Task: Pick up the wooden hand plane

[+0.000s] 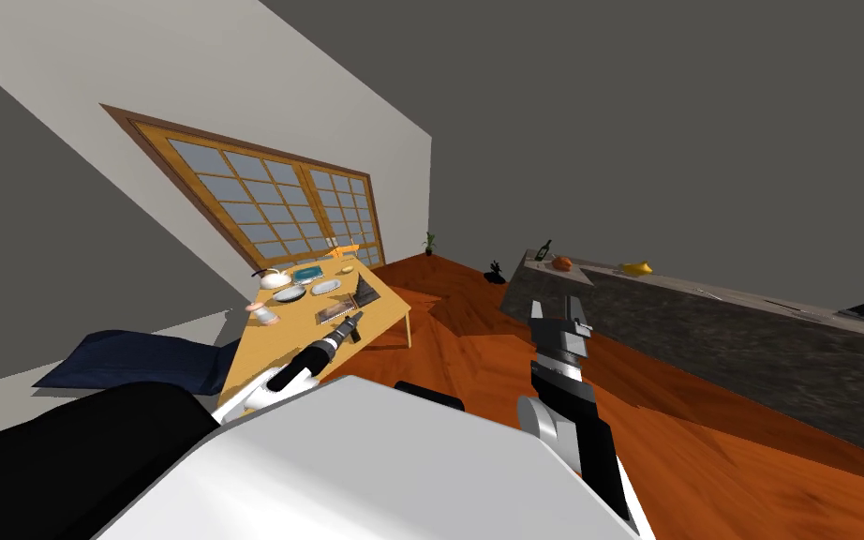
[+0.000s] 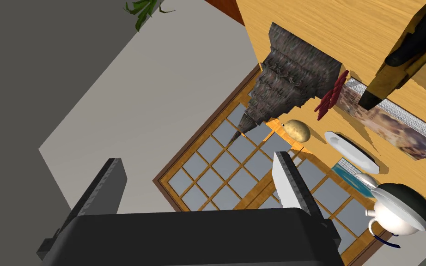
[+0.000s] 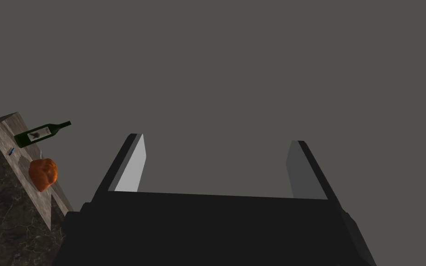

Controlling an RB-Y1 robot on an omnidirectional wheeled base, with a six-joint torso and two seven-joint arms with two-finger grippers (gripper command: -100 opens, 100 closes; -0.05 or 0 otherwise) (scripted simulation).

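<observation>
The hand plane (image 2: 394, 69) is a yellow wooden block with a black handle, lying on the low wooden table (image 1: 261, 361). My left gripper (image 2: 198, 184) is open above the table, and the plane lies off to the side, beyond its fingers and not between them. In the head view the left arm reaches over the table with its gripper (image 1: 355, 328) next to a book (image 1: 335, 312). My right gripper (image 1: 559, 311) is raised over the floor, open and empty, and its wrist view (image 3: 216, 166) shows the same.
The table also holds a dark pyramid-shaped ornament (image 2: 290, 83), a book (image 2: 392, 127), a potato (image 2: 297, 130), a plate (image 2: 350, 152) and a teapot (image 2: 399, 214). A dark blue cushion (image 1: 140, 361) lies left of the table. A stone counter (image 1: 702, 328) runs along the right.
</observation>
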